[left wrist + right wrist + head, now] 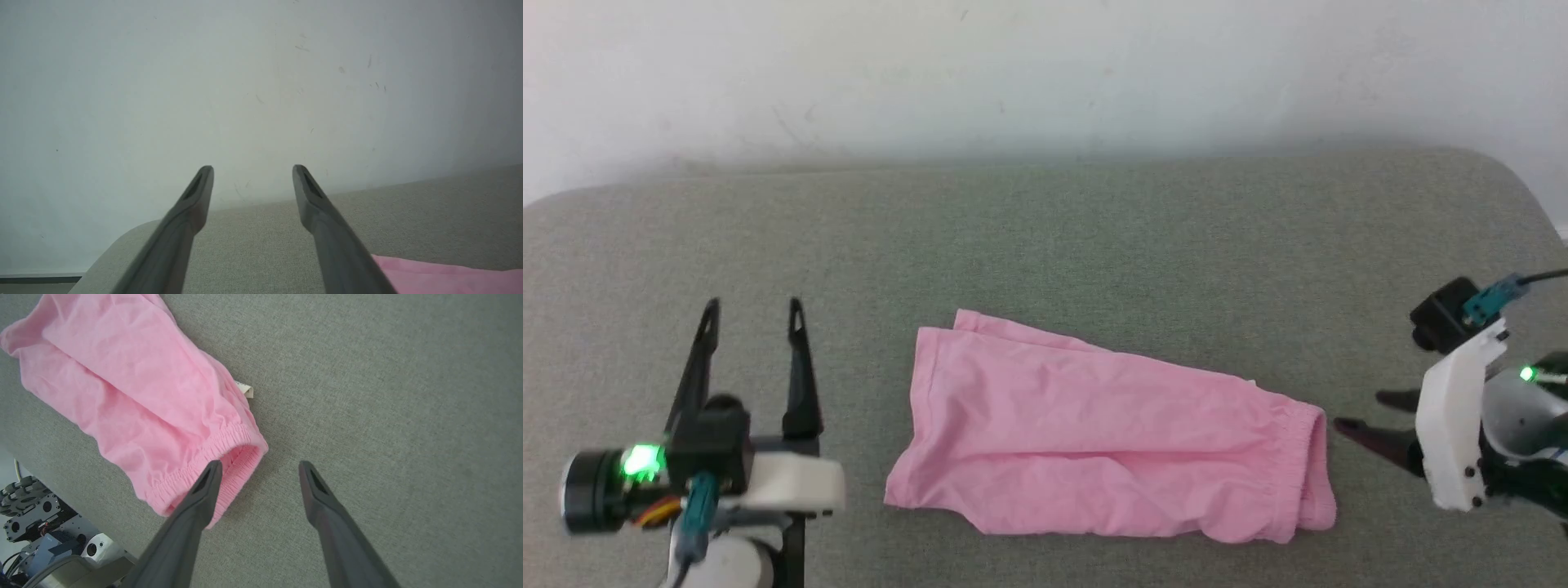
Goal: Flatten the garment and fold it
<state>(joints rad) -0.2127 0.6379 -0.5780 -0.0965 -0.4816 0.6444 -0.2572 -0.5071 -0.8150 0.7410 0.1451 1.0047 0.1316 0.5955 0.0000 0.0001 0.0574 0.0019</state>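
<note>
Grey woven upholstery (1094,237) spreads under everything, rounded at its far corners and backed by a pale, scuffed wall (1045,65). On it lies the garment (1094,441), pink and creased. Its length runs left to right across the head view, with 2 layered hems at its left end and the gathered waistband (1307,465) at its right end.

The left gripper (754,310) sits well to the left of the cloth and apart from it. Its 2 dark fingers are spread wide, point toward the wall and have nothing between them. Its wrist view catches a strip of pink at the lower right, cut off by the frame edge.

The right gripper (1360,411) points at the waistband end from the right, tips just beside it, fingers parted and holding nothing. In the right wrist view 1 fingertip (212,469) overlaps the elastic edge, and whether it touches the fabric cannot be told. A small white label (246,390) pokes out from the garment's far edge near the waistband.

The lower layers of the cloth are hidden beneath the top one. The right arm is cut off at the head view's right edge, and the robot's base (41,535) shows partly past the near edge of the upholstery
</note>
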